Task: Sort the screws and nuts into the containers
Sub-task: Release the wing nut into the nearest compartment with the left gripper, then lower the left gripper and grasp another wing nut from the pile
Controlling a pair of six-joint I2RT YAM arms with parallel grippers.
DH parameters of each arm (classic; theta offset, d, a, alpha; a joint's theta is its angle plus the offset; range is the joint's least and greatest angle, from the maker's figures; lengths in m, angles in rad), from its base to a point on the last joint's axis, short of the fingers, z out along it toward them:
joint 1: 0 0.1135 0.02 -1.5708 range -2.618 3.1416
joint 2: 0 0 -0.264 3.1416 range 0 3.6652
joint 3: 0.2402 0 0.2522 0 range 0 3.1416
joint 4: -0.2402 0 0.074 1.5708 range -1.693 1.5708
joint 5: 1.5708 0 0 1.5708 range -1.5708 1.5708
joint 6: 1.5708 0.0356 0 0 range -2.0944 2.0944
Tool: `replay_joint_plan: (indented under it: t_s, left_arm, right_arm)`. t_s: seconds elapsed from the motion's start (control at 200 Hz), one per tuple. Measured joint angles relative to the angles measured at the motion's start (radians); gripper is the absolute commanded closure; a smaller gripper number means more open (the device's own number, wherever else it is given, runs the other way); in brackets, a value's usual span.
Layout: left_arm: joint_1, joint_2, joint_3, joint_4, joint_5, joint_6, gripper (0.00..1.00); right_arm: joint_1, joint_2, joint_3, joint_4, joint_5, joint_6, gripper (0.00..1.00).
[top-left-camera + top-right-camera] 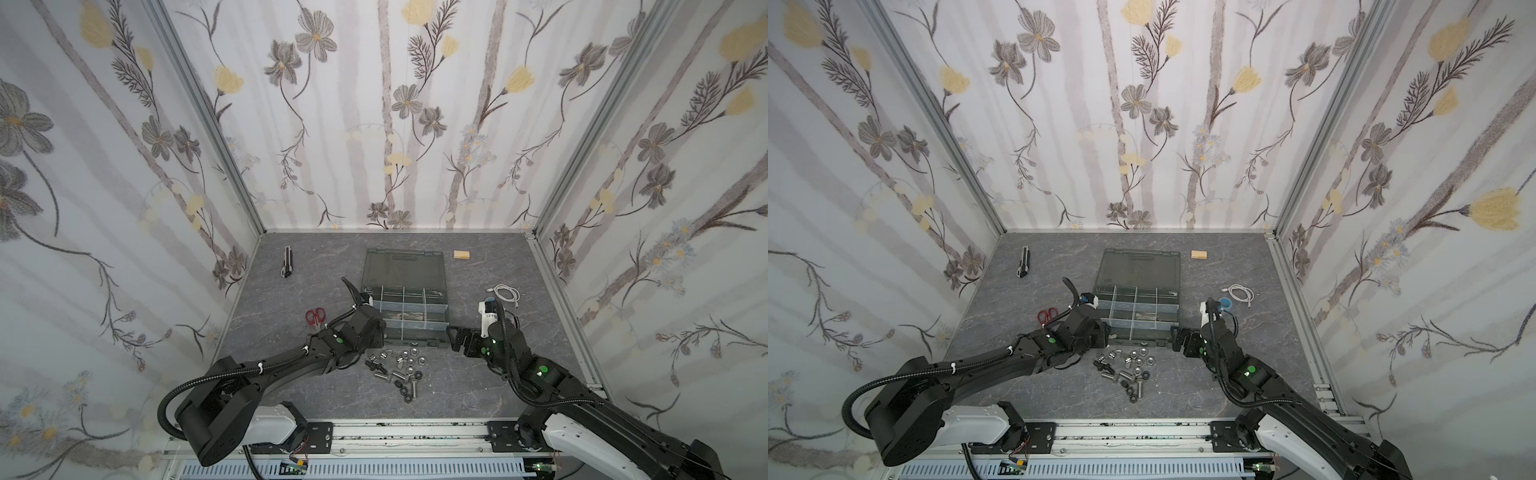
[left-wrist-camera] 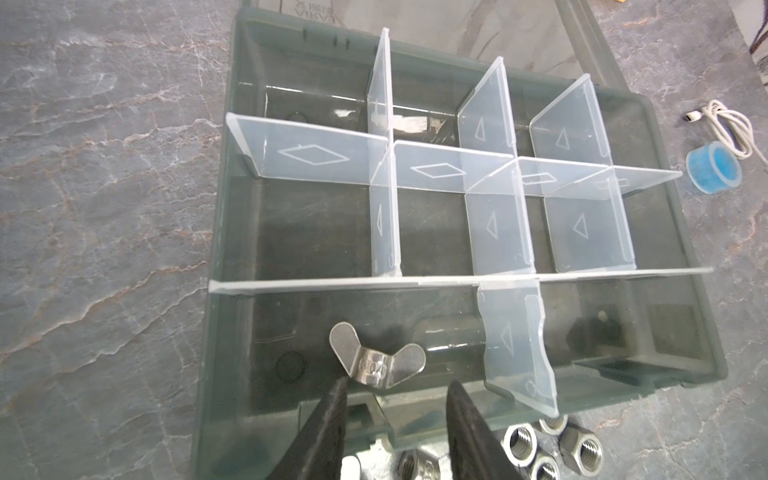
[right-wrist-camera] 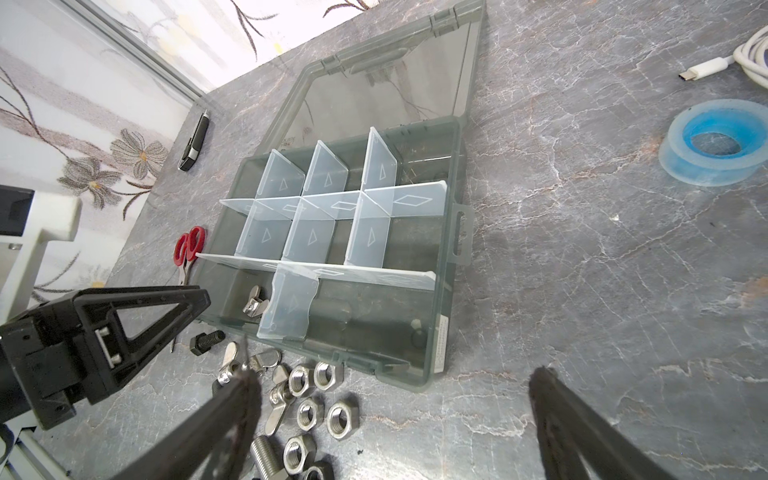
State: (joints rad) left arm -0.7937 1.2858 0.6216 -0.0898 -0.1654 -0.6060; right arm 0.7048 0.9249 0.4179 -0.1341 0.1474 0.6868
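The grey marbled tabletop (image 1: 457, 386) is boxed in by flowered wallpaper (image 1: 374, 124) on three sides. The organizer case (image 3: 453, 232) lies mid-table, with its lid (image 1: 403, 266) folded flat behind it. One wing nut (image 2: 376, 363) rests in the near left compartment (image 2: 299, 332), close to the short divider (image 2: 515, 340). The left gripper (image 2: 398, 384) hangs over that compartment's front wall, jaws apart with nothing between them.

The loose screws and nuts (image 1: 395, 368) lie heaped on the table just in front of the case. By its near right corner the right gripper (image 3: 392, 378) hovers, jaws spread wide and empty.

Further out are red scissors (image 1: 316, 316), a utility knife (image 1: 287, 262), a wooden block (image 1: 462, 254), a white cable (image 1: 505, 293) and a blue tape roll (image 3: 717, 141) (all well clear of the heap).

In both top views the left arm (image 1: 361, 328) covers the case's near left corner, so the wing nut shows only in the wrist views.
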Motion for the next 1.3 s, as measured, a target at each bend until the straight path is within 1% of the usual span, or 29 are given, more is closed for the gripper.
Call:
replay_joint_plan:
  t_s: [0.25, 0.42, 0.53, 0.809, 1.139, 1.304]
  left_arm:
    - [-0.089, -0.093, -0.053, -0.046, -0.025, -0.081, 0.59]
    - [-0.111, -0.106, -0.099, -0.074, -0.028, -0.146, 0.59]
    - [-0.129, -0.079, -0.102, -0.079, -0.029, -0.178, 0.59]
    - [-0.141, -0.004, -0.096, -0.084, -0.036, -0.213, 0.62]
    - [-0.142, 0.069, -0.09, -0.083, -0.059, -0.217, 0.64]
    - [-0.148, 0.104, -0.073, -0.079, -0.074, -0.217, 0.68]
  right_arm:
    - [0.0, 0.006, -0.007, 0.014, 0.0, -0.011, 0.0]
    - [0.0, 0.039, -0.012, 0.032, -0.006, -0.01, 0.0]
    - [0.0, 0.051, -0.005, 0.045, -0.011, -0.01, 0.0]
    - [0.0, 0.033, -0.015, 0.048, -0.018, -0.01, 0.0]
    - [0.0, 0.023, -0.022, 0.049, -0.018, -0.01, 0.0]
    - [0.0, 0.023, -0.024, 0.049, -0.018, -0.011, 0.0]
